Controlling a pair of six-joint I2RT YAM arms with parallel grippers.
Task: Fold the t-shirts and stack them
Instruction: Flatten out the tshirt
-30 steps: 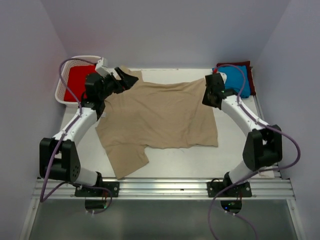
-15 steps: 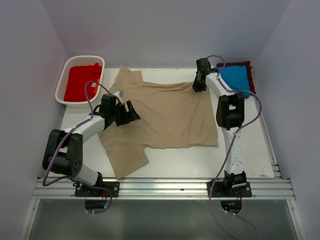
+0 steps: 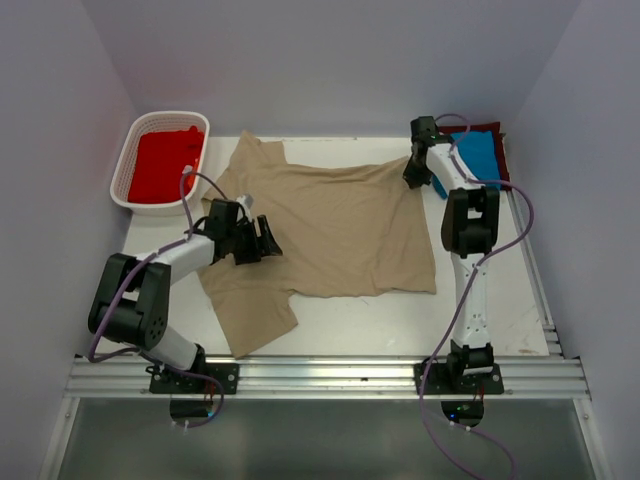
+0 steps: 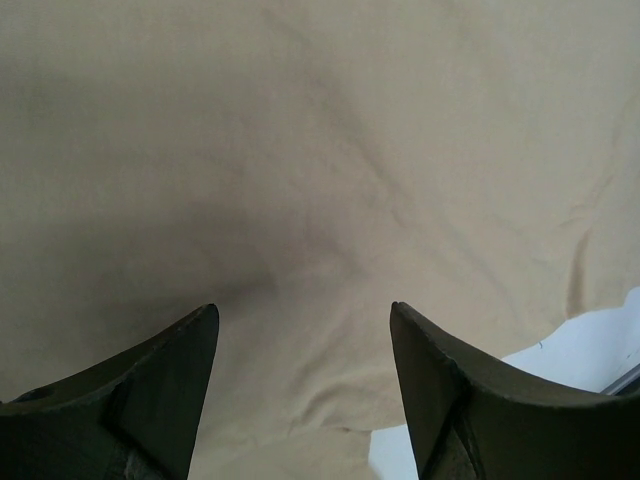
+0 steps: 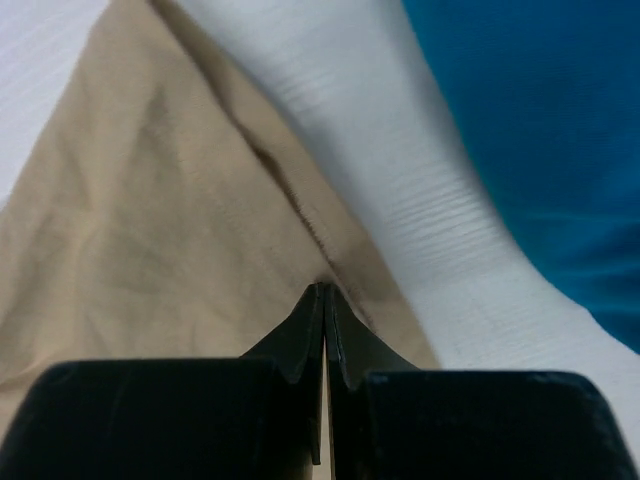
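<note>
Top external view first: we see the tan t-shirt (image 3: 330,225) spread nearly flat across the middle of the table (image 3: 480,330). One sleeve reaches toward the basket (image 3: 128,150), which holds the red t-shirt (image 3: 160,165). The blue t-shirt (image 3: 478,155) lies on the maroon t-shirt (image 3: 492,129) at the far right corner. The left gripper (image 3: 265,242) sits low over the tan shirt's left side. The right gripper (image 3: 410,176) is at the shirt's far right corner, just beside the blue one.

In the left wrist view, the jaws stand wide apart with nothing between them. Tan cloth fills the space beneath, and a sliver of bare table shows at the lower right. We judge this arm is over the body panel rather than an edge. For a clean fold we would move it to a hem or side seam before closing, and catch both layers there.

In the right wrist view, the fingers are pressed together with no gap, their tips right at the shirt's hem beside the white table and the blue cloth. We cannot tell whether any tan cloth is caught between them. We would confirm that pinch before lifting. Then we would raise both sides evenly so the shirt folds straight, and keep the cloth from dragging across the blue stack.
</note>
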